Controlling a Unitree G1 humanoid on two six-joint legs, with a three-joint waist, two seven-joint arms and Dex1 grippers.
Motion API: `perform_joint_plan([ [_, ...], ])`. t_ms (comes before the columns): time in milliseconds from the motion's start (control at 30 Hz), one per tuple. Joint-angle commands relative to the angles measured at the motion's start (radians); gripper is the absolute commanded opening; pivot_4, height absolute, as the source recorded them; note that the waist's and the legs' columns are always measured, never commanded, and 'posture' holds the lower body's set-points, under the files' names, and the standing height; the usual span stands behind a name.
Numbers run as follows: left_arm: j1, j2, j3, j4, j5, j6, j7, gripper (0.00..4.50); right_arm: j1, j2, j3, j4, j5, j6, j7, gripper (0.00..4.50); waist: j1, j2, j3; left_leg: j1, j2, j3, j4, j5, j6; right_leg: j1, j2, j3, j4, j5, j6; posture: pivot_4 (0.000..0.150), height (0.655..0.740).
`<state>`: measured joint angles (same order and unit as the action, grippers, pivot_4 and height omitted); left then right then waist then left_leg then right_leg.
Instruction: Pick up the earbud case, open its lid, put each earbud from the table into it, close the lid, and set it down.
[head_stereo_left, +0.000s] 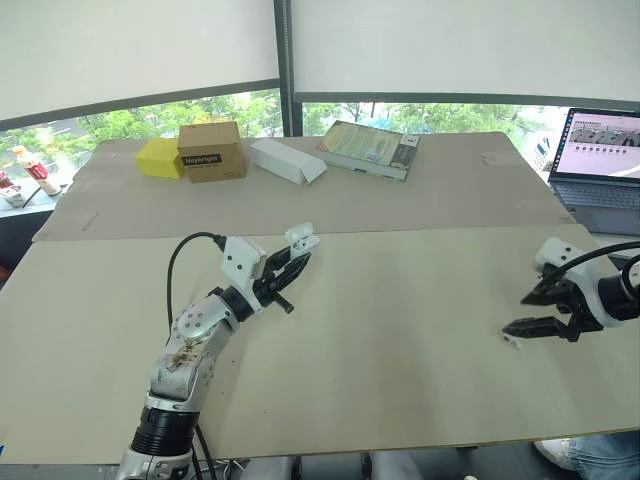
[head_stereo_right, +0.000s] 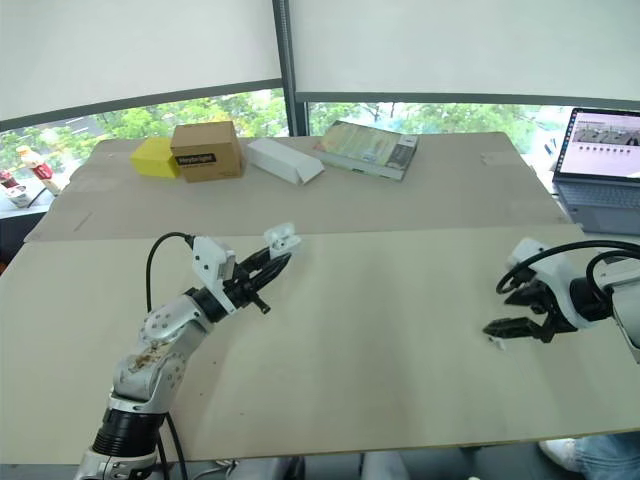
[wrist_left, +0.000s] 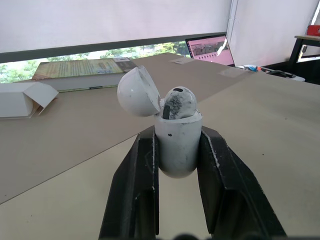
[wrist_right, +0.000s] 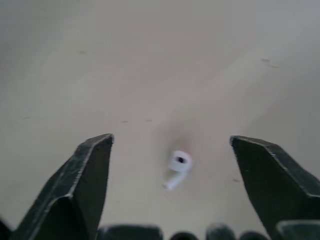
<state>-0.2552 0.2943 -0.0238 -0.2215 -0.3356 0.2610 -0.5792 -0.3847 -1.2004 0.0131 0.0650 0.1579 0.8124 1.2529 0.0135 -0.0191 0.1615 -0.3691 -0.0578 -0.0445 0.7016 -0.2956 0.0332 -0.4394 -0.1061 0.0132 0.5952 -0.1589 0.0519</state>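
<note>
My left gripper is shut on the white earbud case, held above the table at centre left. The case's lid stands open, and one earbud sits in the case. A second white earbud lies on the table at the right, seen as a small white speck. My right gripper hovers just over it, open, with the earbud between and below its fingers.
At the table's far side lie a yellow box, a brown cardboard box, a white carton and a book. An open laptop stands at the right edge.
</note>
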Motion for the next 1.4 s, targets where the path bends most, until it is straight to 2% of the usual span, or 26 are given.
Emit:
perform_joint_plan([
  [33, 0.001, -0.001, 0.001, -0.037, -0.003, -0.017, 0.003, 0.55, 0.033, -0.002, -0.055, -0.063, 0.040, 0.121, -0.050, 4.47, 0.000, 0.000, 0.000, 0.000, 0.000, 0.000, 0.000, 0.000, 0.000, 0.000, 0.000, 0.000, 0.000, 0.000, 0.000, 0.150, 0.7400],
  [233, 0.005, -0.006, -0.002, -0.034, -0.002, -0.016, 0.005, 0.55, -0.048, 0.030, -0.080, -0.093, 0.122, 0.374, -0.136, 4.47, -0.001, 0.000, 0.000, 0.000, 0.000, 0.001, 0.000, -0.001, 0.001, 0.000, 0.000, 0.001, 0.000, 0.000, 0.000, 0.150, 0.7400],
  [833, 0.029, -0.010, -0.014, -0.059, 0.004, -0.005, 0.029, 0.55, 0.010, 0.003, 0.037, -0.061, 0.112, 0.262, -0.176, 4.47, -0.002, 0.000, 0.000, 0.000, 0.000, 0.001, 0.001, -0.001, 0.002, 0.001, 0.000, 0.000, -0.001, 0.000, 0.000, 0.150, 0.7400],
  [1033, 0.037, -0.013, -0.025, -0.071, 0.004, 0.002, 0.035, 0.55, -0.005, 0.012, 0.067, -0.033, 0.109, 0.252, -0.178, 2.61, -0.001, 0.000, 0.000, 0.000, 0.000, 0.001, 0.001, -0.001, 0.002, 0.001, 0.000, 0.000, -0.001, 0.000, 0.000, 0.150, 0.7400],
  [1400, 0.061, -0.010, -0.033, -0.099, 0.001, 0.013, 0.049, 0.55, -0.088, 0.020, 0.155, 0.027, 0.098, 0.288, -0.157, 2.61, -0.002, 0.000, 0.000, 0.000, 0.000, 0.001, 0.000, -0.001, 0.002, 0.001, 0.000, 0.000, -0.001, 0.000, 0.000, 0.150, 0.7400],
])
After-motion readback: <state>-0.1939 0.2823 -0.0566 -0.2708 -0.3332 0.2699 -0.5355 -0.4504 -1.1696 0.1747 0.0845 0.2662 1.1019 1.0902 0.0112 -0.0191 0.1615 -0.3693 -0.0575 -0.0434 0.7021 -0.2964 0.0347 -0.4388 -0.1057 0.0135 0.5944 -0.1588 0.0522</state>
